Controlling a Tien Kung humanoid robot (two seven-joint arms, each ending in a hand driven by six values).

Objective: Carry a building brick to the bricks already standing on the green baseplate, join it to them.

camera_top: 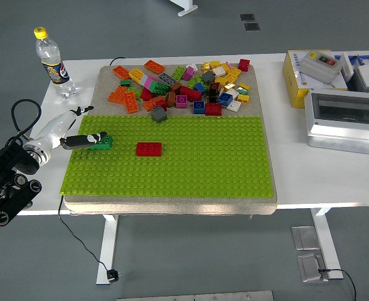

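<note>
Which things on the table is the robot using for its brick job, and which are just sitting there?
For the job:
- left hand
- dark green brick at its fingertips
- red brick on the baseplate
- green baseplate
- loose brick pile

Just lying about:
- water bottle
- yellow box
- grey electrical enclosure
</note>
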